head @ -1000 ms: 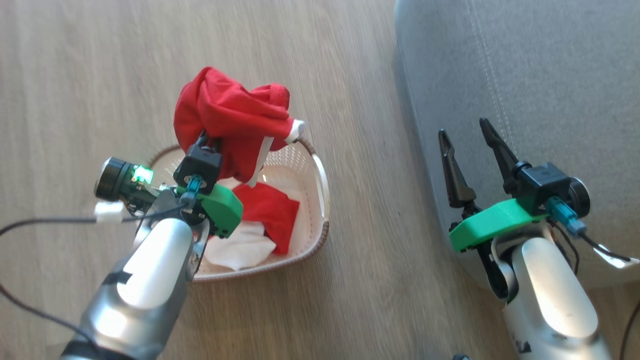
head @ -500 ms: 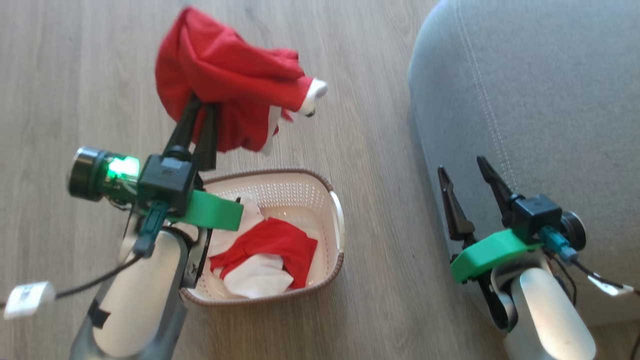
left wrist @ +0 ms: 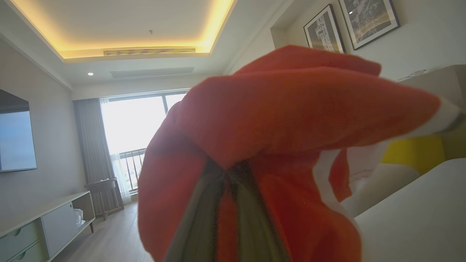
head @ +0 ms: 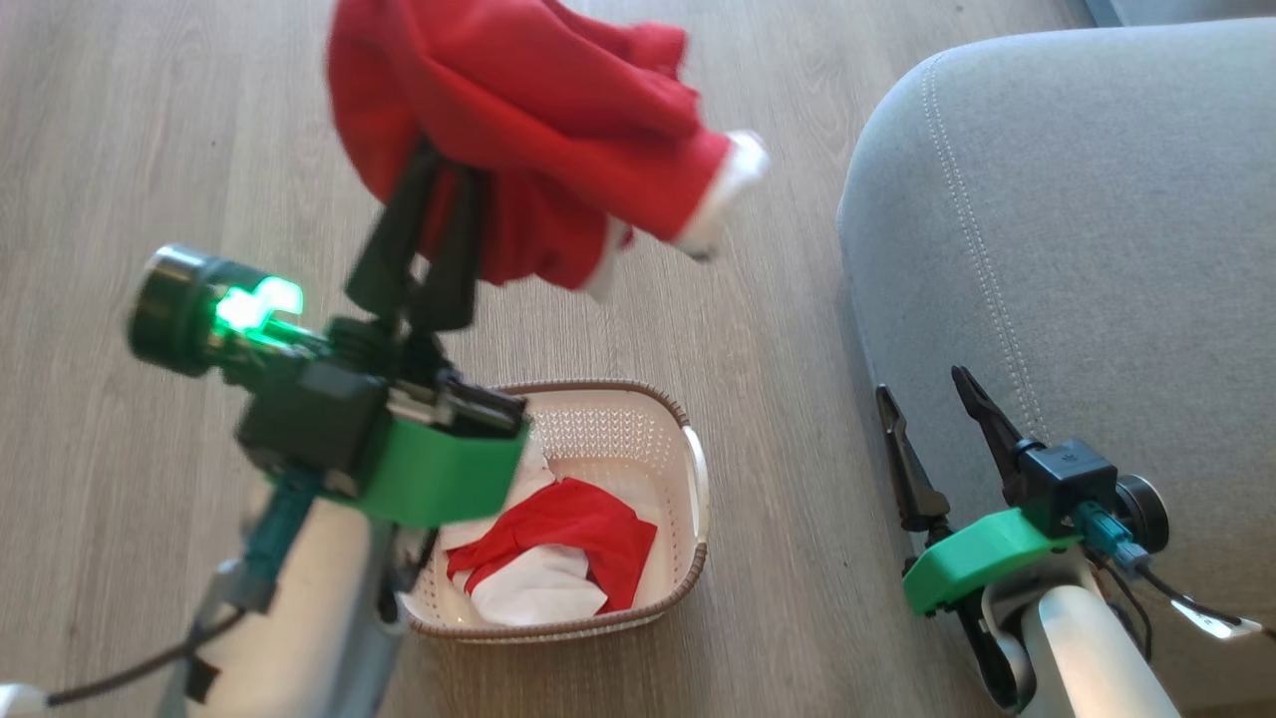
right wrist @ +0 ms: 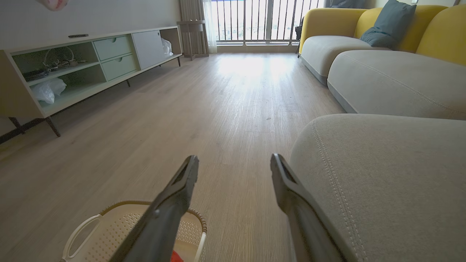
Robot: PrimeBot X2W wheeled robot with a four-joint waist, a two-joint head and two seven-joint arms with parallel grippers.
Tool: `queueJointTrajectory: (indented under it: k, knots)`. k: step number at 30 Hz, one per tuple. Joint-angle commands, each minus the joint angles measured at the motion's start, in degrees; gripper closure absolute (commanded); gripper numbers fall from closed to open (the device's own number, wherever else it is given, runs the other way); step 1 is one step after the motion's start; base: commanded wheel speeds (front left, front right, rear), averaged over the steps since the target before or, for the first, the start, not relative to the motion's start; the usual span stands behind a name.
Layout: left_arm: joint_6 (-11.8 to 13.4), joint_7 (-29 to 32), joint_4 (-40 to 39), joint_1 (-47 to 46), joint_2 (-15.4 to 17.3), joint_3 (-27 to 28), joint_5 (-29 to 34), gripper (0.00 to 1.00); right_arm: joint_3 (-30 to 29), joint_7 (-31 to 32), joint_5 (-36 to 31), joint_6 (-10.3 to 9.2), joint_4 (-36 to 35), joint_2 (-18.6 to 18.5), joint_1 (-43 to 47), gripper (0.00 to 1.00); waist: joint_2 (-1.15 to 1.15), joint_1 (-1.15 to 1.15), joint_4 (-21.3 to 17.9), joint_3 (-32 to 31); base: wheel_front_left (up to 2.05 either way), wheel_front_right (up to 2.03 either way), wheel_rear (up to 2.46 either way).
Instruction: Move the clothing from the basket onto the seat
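Note:
My left gripper point(head: 444, 165) is shut on a red garment with white trim point(head: 558, 120), held high above the floor, up and left of the seat; the same clothing point(left wrist: 291, 120) drapes over the closed fingers in the left wrist view. The cream basket point(head: 698, 479) stands on the floor below, with more red and white clothing point(head: 558, 558) inside. The grey seat point(head: 1097, 249) with pale stitching is at the right. My right gripper point(head: 922, 384) stands open at the seat's rounded corner, nothing between its fingers point(right wrist: 174, 203). The basket's rim point(right wrist: 109, 211) and the seat point(right wrist: 382, 174) flank it in the right wrist view.
The floor is pale wood point(head: 150, 150). A long low cabinet point(right wrist: 72, 69) runs along the left wall. A second grey cushion point(right wrist: 393, 83) with yellow backs and a blue pillow point(right wrist: 387, 22) lies beyond the seat. A window with railings point(right wrist: 262, 18) is at the far end.
My left gripper has lifted the red garment up out of the basket and carried it a little toward the seat. The camera view has shifted. The right gripper has stayed open by the seat's corner.

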Motion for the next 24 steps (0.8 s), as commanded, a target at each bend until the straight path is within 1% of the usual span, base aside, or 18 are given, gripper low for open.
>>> queueJointTrajectory:
  k: [1, 4, 7, 13, 18, 24]
  knots:
    - [-0.7, -0.2, -2.3, -0.5, 0.0, 0.9, 0.5, 1.00, 1.4, -0.1, 0.0, 0.40, -2.4, -0.2, -0.5, 0.00, 0.00, 0.01, 0.0, -0.2, 0.00, 0.00, 0.00]
    - [-2.6, -0.2, -2.2, 0.4, -0.3, -0.9, 0.6, 1.00, 1.7, -0.1, 0.2, 0.40, -3.3, -0.2, -0.3, 0.00, 0.00, 0.01, -0.2, -0.4, 0.00, 0.00, 0.00]
    - [-3.8, -0.2, -2.1, 1.4, -0.7, -2.4, 0.7, 1.00, 1.8, -0.1, 0.5, 0.40, -4.0, -0.2, 0.0, 0.00, 0.00, 0.01, -0.5, -0.6, 0.00, 0.00, 0.00]
    - [-5.1, -0.2, -0.6, 4.5, -1.7, -4.7, 0.3, 1.00, 2.2, -0.1, 0.6, 0.40, -4.7, -0.2, 0.7, 0.00, 0.00, 0.01, -1.1, -1.3, 0.00, 0.00, 0.00]
    - [-6.7, -0.2, 0.3, 6.8, -2.5, -6.4, -0.4, 1.00, 2.2, -0.1, 0.5, 0.40, -5.3, -0.2, 1.1, 0.00, 0.00, 0.01, -1.2, -1.4, 0.00, 0.00, 0.00]
    - [-7.7, -0.2, 1.1, 8.3, -3.3, -6.6, -1.0, 1.00, 2.2, -0.1, 0.6, 0.40, -5.8, -0.5, 1.3, 0.00, 0.00, 0.01, -1.1, -1.4, 0.00, 0.00, 0.00]
